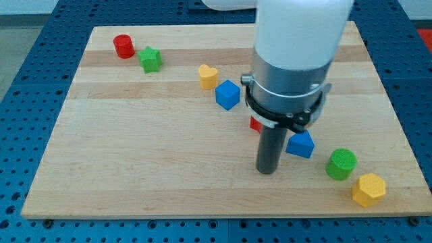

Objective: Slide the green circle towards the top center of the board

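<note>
The green circle (341,163) is a short green cylinder on the wooden board (135,155), at the view's lower right. My tip (268,171) is the end of the dark rod and rests on the board to the left of the green circle, with a blue block (300,144) between them. The tip touches no block that I can see. A yellow hexagon (369,189) lies just below and right of the green circle, close to it.
A red cylinder (123,46) and a green star (151,59) lie at the upper left. A yellow heart (208,76) and a blue cube (228,94) lie near the middle. A red block (255,124) is mostly hidden behind the arm (297,61).
</note>
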Controlling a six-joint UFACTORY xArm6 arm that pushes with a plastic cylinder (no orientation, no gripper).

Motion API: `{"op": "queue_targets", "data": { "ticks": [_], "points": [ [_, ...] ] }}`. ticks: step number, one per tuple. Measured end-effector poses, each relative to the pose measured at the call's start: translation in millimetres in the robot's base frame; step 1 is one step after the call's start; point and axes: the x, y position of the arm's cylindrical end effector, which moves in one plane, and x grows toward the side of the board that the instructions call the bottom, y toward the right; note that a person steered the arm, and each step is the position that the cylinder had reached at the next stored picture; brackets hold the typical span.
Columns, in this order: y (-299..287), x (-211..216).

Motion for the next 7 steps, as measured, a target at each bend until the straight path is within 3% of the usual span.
{"op": "queue_targets", "data": {
  "ticks": [1, 3, 4, 5, 7],
  "points": [
    [-10.9, -7.8],
    [-25.2, 22.1],
    [3.9, 60.7],
    [50.9, 68.4],
    [119.6, 51.3]
  ]
}}
